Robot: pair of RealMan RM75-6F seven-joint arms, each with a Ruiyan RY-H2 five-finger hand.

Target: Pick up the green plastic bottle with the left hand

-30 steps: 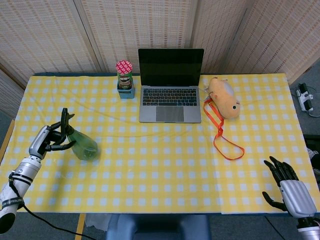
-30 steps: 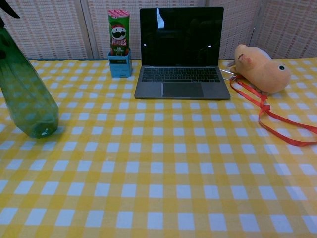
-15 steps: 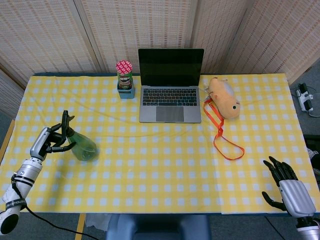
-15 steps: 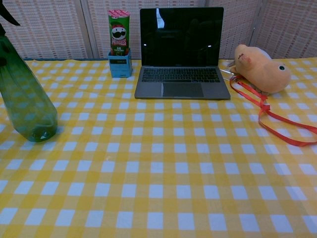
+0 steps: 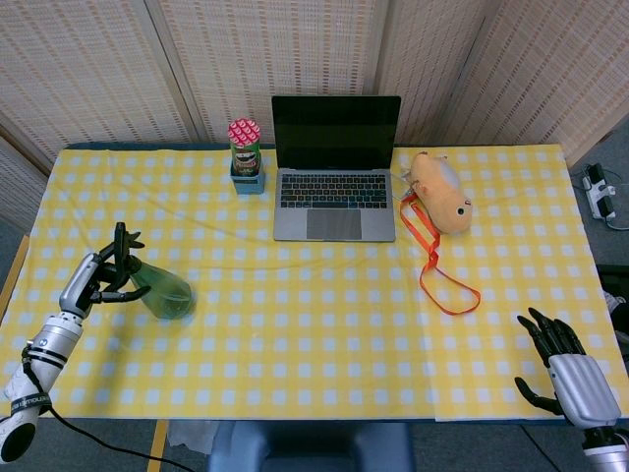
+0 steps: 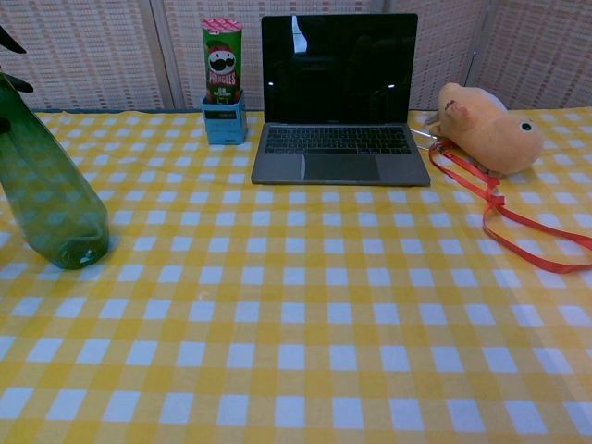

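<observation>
The green plastic bottle point(image 5: 164, 288) with a black spray head leans over at the left side of the yellow checked table. My left hand point(image 5: 91, 279) grips its neck just below the sprayer. In the chest view the green plastic bottle point(image 6: 48, 190) stands tilted at the left edge, its bottom down near the cloth; whether it touches I cannot tell. My left hand is hidden in that view. My right hand point(image 5: 562, 359) hangs off the near right corner of the table, fingers spread and holding nothing.
An open laptop point(image 5: 335, 169) stands at the back centre with a Pringles can point(image 5: 245, 147) in a blue holder to its left. An orange plush toy point(image 5: 438, 192) and a red strap point(image 5: 432, 258) lie to the right. The table's left edge point(image 5: 22, 258) is close to my left hand.
My left hand and the bottle have shifted slightly left and toward the near edge, and the spray head has dropped a little. The right hand has not moved.
</observation>
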